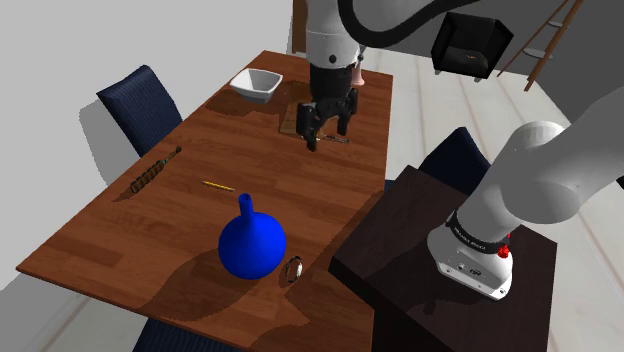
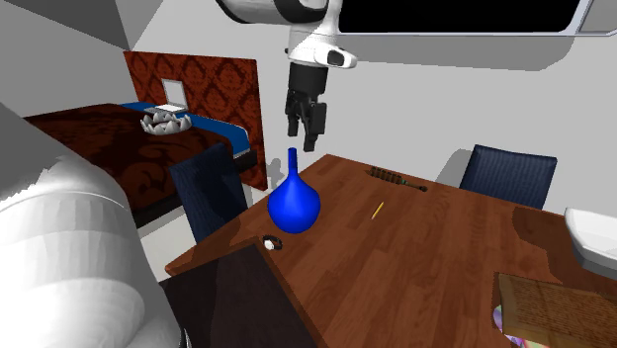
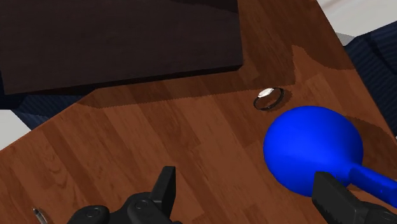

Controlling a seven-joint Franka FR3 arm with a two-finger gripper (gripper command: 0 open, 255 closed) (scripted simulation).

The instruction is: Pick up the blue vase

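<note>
While the gripper (image 1: 328, 130) hangs in the air over the far half of the wooden table (image 1: 120, 235), we can see its two fingers spread apart with nothing between them, so it's holding zilch. Our blue vase (image 1: 252, 245) stands upright on the table near the edge by the stand (image 1: 420, 250). In the shoulder view it's at roughly 7 o'clock from the gripper and well apart from it. A small dark wristwatch (image 1: 294, 270) lies just beside the vase at its 4 o'clock. We also spot a yellow pencil (image 1: 218, 186) at the vase's 11 o'clock, a dark stick-like thing (image 1: 155, 170) further out at 10 o'clock, and a white bowl (image 1: 257, 84) way up at 12 o'clock.
</note>
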